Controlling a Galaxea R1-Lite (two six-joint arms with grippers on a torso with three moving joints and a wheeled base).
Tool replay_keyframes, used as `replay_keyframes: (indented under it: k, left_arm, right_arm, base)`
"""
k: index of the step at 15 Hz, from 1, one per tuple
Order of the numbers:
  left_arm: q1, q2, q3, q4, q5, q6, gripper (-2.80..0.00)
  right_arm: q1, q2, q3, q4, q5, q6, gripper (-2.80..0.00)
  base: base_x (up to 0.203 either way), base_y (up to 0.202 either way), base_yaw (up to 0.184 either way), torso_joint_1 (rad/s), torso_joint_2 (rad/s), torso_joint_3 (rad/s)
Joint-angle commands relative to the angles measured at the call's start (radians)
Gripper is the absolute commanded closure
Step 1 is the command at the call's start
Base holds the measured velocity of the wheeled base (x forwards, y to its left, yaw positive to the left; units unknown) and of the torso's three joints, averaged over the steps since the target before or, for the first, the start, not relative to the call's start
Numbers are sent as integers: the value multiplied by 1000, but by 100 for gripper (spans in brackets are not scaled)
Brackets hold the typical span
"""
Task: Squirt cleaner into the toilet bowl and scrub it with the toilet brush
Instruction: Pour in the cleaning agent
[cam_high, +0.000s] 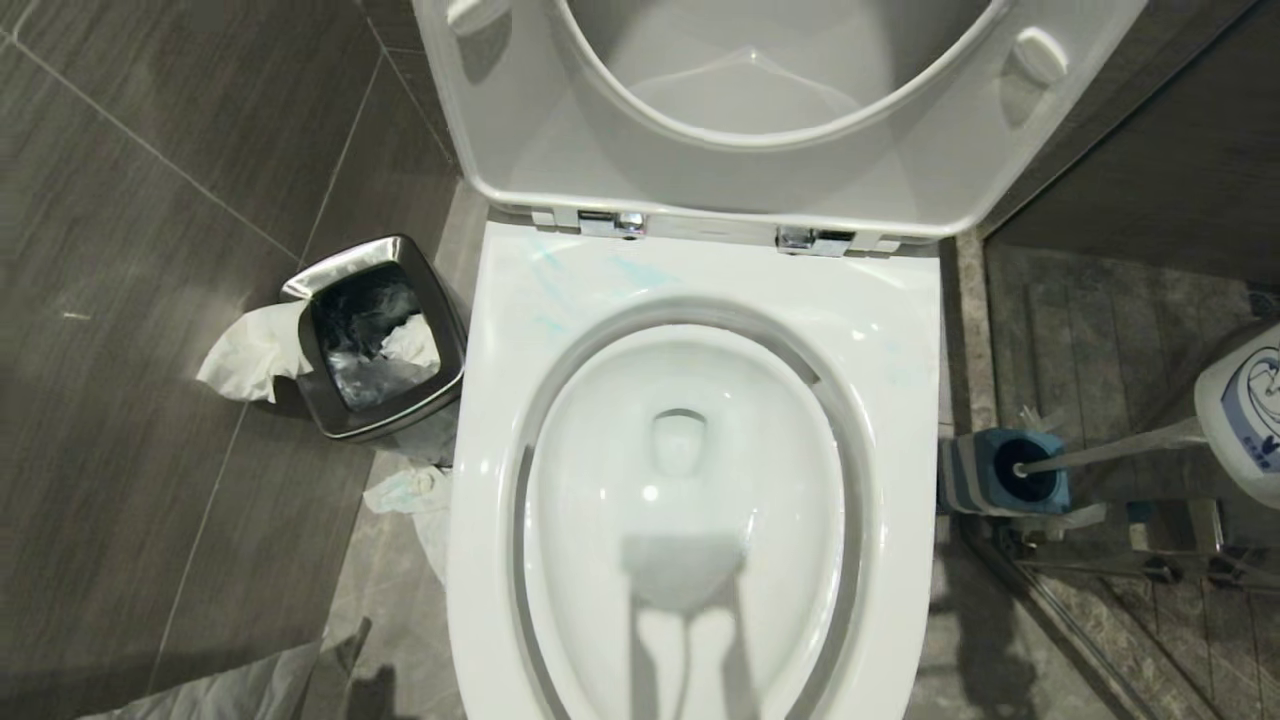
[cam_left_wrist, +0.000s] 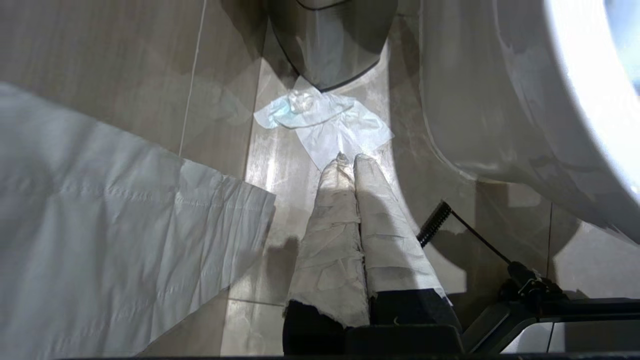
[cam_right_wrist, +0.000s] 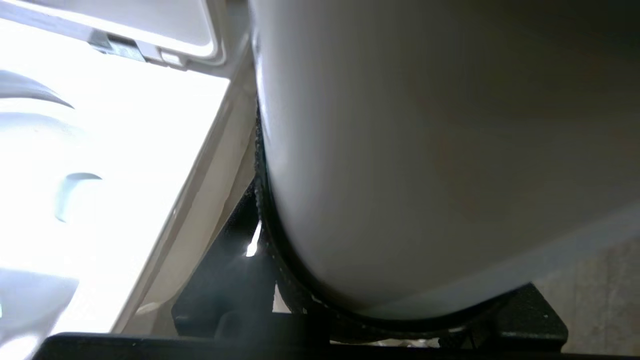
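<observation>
The white toilet bowl (cam_high: 900, 330) fills the middle of the head view, its seat and lid (cam_high: 520, 150) raised. Faint blue streaks mark the rim's back left. At the right edge hangs the cleaner (cam_high: 1245, 405), a pale bottle with a blue-white emblem. In the right wrist view the cleaner (cam_right_wrist: 425, 150) fills the frame, and my right gripper (cam_right_wrist: 400, 200) is shut on it, one black finger (cam_right_wrist: 261, 210) along its side. The toilet brush (cam_high: 1110, 448) stands in its striped holder (cam_high: 965, 478) right of the bowl. My left gripper (cam_left_wrist: 350, 159) is shut, empty, low beside the bowl (cam_left_wrist: 500, 100).
A square steel bin (cam_high: 385, 335) stands left of the bowl with tissue (cam_high: 250, 350) hanging over its edge. More crumpled tissue (cam_high: 410, 490) lies on the tiled floor beside it. A large white quilted cloth (cam_left_wrist: 100, 225) lies near my left gripper. A metal fitting (cam_high: 1150, 565) sits right of the brush holder.
</observation>
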Motion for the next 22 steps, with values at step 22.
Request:
replay_keyframes:
  k: [22]
  left_arm:
    - [0,1,2,0,0,0,0]
  right_arm:
    - [3,14,-62,75,17,4,0]
  base:
    - [0,0,0,1,1,199]
